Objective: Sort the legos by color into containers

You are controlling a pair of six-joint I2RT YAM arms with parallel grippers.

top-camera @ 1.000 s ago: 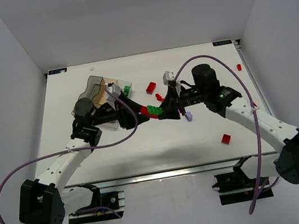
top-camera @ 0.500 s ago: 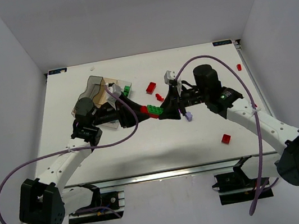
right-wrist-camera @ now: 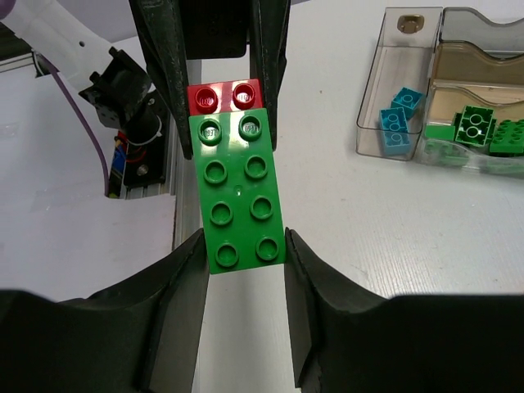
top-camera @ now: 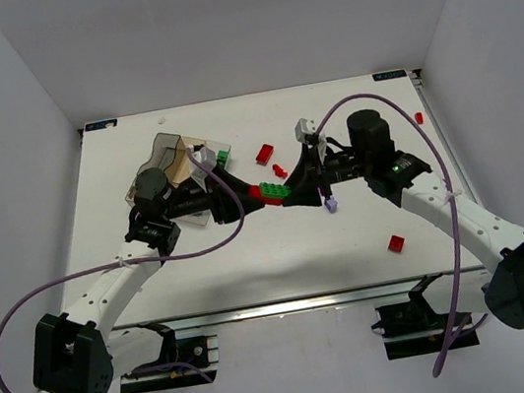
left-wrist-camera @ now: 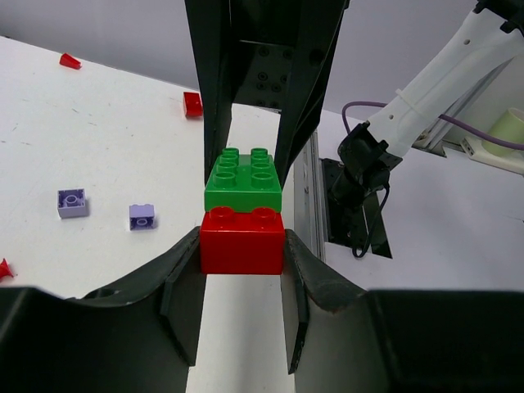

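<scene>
Your left hand (left-wrist-camera: 242,246) is closed on a red brick (left-wrist-camera: 242,240), its two fingers pressed against the brick's opposite sides. Your right hand (right-wrist-camera: 243,246) is clamped the same way on a long green brick (right-wrist-camera: 241,196), gripping it at the near end. The two bricks are joined. In the left wrist view the green one sits directly on top of the red one. In the right wrist view the red one shows just past the green brick's far end.

From above, the pair hangs between the two hands over the middle of the worktop (top-camera: 153,264), red towards your left arm and green towards your right.

The tray (right-wrist-camera: 370,90) stands on the left part of the worktop, behind your left arm. Its clear compartment holds cyan bricks (right-wrist-camera: 396,129), and the brownish one beside it holds green bricks (right-wrist-camera: 472,127).

Two light purple bricks (left-wrist-camera: 72,202) lie loose on the worktop near each other. A loose red brick (top-camera: 395,243) lies well apart from them, near your right arm, and others are scattered further back.
</scene>
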